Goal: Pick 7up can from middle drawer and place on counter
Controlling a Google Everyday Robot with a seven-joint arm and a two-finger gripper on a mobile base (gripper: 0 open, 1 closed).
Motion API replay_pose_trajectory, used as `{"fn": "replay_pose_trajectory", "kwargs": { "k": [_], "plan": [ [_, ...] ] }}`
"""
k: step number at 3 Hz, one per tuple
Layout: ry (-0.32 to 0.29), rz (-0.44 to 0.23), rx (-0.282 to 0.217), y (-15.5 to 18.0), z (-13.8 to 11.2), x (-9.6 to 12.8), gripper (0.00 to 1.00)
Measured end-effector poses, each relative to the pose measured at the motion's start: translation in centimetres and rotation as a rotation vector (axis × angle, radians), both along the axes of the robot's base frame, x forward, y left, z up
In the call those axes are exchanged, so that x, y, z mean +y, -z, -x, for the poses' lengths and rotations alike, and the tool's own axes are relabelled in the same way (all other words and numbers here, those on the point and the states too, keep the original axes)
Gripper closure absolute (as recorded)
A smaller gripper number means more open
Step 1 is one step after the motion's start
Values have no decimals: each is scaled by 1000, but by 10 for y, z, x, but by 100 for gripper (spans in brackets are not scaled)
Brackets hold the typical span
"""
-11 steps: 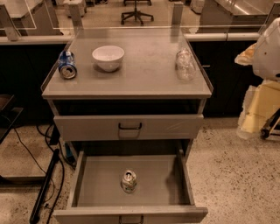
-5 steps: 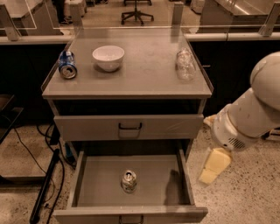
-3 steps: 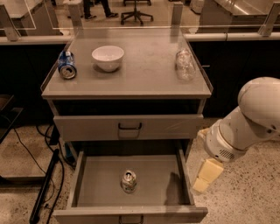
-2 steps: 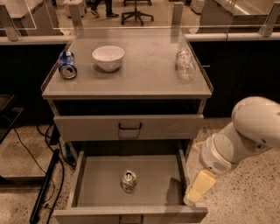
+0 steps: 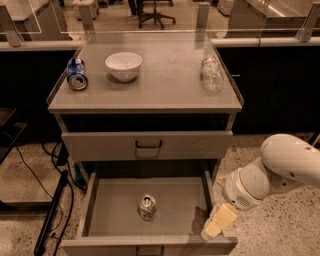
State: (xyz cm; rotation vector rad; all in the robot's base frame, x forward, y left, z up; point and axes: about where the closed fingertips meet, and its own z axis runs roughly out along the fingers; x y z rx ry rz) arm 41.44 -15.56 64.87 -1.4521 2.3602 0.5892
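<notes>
Small pale 7up can [image 5: 147, 207], silver top, stands upright on the floor of the open wide grey metal middle drawer [image 5: 116, 202], centre-front. Cream hand [image 5: 215, 226] sits at the drawer's right front corner, right of the can and apart from it. Grip state: open, empty.

Speckled terrazzo floor [image 5: 292, 232] (office chair [image 5: 156, 12] behind)

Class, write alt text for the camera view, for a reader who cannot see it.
A 7up can sits on the floor of the open middle drawer, while the robot's gripper hangs by the drawer's front right corner, apart from the can. On the counter above are a blue can, a white bowl and a clear bottle.
</notes>
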Motion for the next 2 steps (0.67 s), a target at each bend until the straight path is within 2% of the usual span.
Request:
{"fn": "replay_pose_trajectory", "kwargs": {
  "k": [1, 2],
  "plan": [
    [27, -61, 13, 15, -1, 6, 0],
    [57, -125, -3, 39, -20, 19, 0]
  ]
}}
